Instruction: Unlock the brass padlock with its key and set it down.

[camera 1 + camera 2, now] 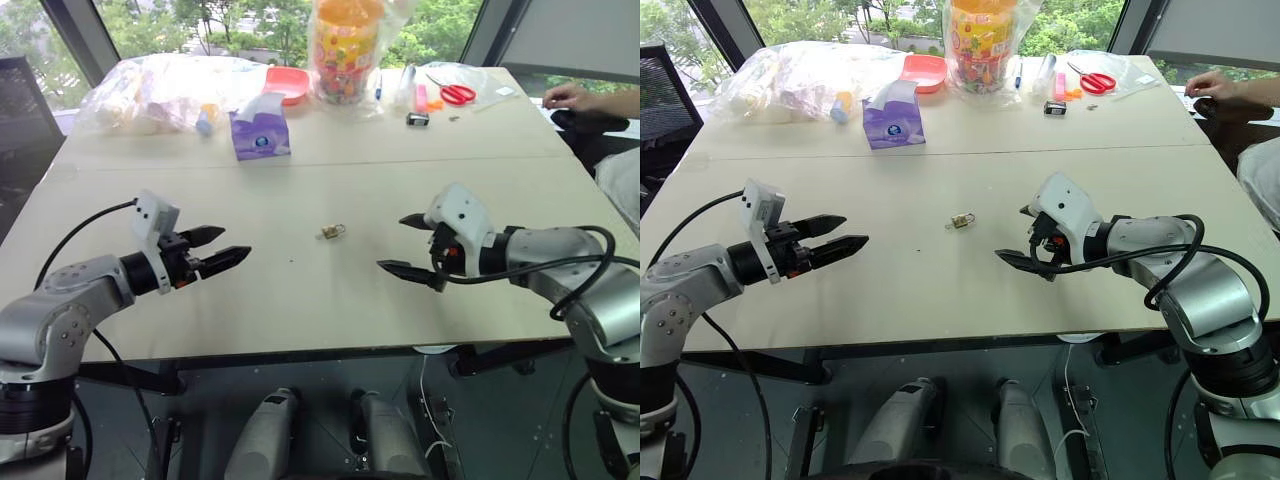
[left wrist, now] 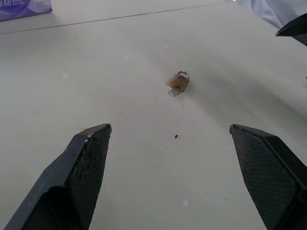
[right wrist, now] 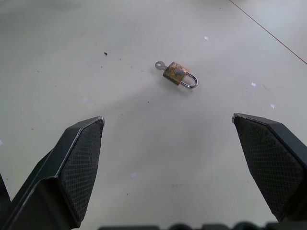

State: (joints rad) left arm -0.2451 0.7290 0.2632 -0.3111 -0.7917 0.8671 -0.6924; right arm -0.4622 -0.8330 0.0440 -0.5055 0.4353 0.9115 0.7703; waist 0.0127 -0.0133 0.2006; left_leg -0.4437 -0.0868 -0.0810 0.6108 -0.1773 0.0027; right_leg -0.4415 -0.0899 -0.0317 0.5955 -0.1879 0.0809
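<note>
The brass padlock (image 1: 333,231) lies on the table between the wide-open, empty left tool (image 1: 222,249) and right tool (image 1: 405,245).

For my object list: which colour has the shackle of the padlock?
Silvery; the brass padlock body is golden. It shows best in the right wrist view.

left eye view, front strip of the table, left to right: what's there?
left gripper, open → brass padlock lying on the table, key in it → right gripper, open.
</note>
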